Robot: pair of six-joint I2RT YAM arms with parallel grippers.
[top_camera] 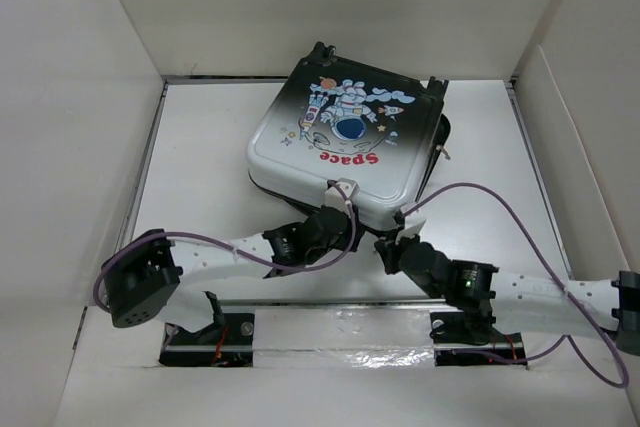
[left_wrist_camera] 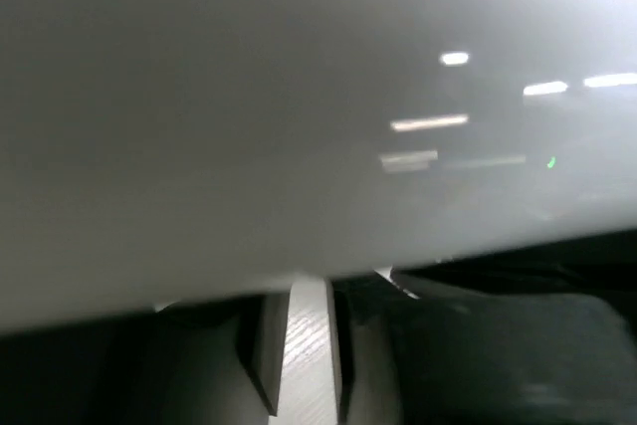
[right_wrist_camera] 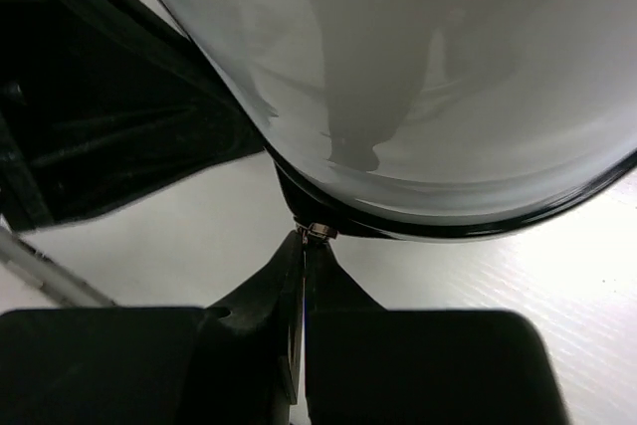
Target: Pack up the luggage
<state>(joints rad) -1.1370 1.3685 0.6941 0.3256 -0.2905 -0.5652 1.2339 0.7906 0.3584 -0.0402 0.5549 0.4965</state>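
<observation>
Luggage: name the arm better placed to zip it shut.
Right, probably. The right fingers are pinched shut on a small metal tab, likely the zip pull, at the luggage rim. The left fingers just meet the shell; their grip is unclear.

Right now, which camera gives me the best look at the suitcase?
The top external view. It shows the luggage whole, with its astronaut cartoon and red Space lettering. The left wrist view shows only a blurred grey stretch of shell up close; the right wrist view shows just a glossy curved corner with a dark rim.
</observation>
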